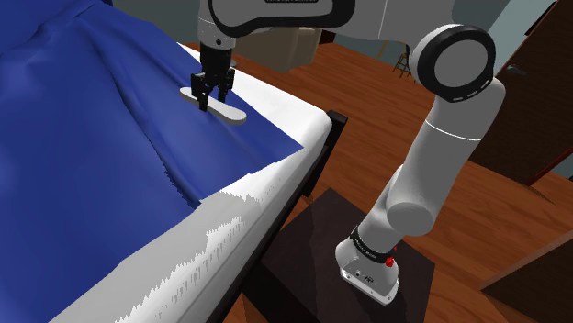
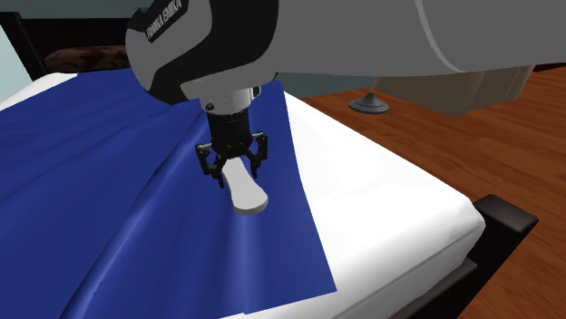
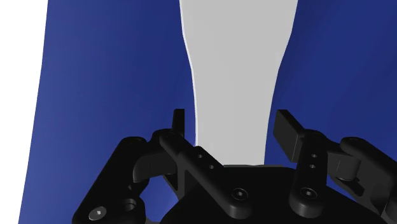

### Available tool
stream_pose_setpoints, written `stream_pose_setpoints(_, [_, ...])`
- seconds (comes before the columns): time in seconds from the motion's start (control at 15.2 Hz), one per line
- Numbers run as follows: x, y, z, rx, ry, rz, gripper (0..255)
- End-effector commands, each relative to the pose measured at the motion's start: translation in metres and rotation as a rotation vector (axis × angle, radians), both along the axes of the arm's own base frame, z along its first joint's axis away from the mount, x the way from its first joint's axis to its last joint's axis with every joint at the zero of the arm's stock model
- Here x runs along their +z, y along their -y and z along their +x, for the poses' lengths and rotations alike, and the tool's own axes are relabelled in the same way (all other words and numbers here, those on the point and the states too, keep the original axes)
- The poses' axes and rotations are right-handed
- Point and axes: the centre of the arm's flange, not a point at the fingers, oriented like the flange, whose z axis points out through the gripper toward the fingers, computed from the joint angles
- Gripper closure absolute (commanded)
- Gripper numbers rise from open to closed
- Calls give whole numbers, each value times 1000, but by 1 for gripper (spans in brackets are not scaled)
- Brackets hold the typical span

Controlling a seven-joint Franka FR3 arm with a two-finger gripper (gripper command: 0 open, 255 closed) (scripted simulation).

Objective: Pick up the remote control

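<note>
The remote control (image 1: 231, 114) is a plain light grey, elongated slab lying flat on the blue blanket (image 1: 83, 128) of the bed. In the second exterior view the remote control (image 2: 247, 193) points toward the blanket's edge. My gripper (image 1: 213, 90) is down over its narrow part, pointing straight down, gripper (image 2: 232, 169) fingers on either side. In the wrist view the remote control (image 3: 235, 70) runs away from the gripper (image 3: 232, 124) between the two fingers (image 3: 287, 130). A thin strip of blanket shows between one finger and the remote's side. The fingers stand apart, open.
The blanket ends close to the remote, and beyond it is bare white mattress (image 2: 390, 199) up to the bed's dark frame (image 2: 508, 217). The wooden floor (image 1: 367, 110) lies past the bed. My dark stand (image 1: 312, 266) sits beside the bed's corner.
</note>
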Motion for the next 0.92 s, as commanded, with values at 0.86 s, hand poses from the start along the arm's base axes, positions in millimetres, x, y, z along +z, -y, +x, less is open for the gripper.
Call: stream_pose_setpoints(0.86, [36, 0, 0, 0, -1, 0, 255])
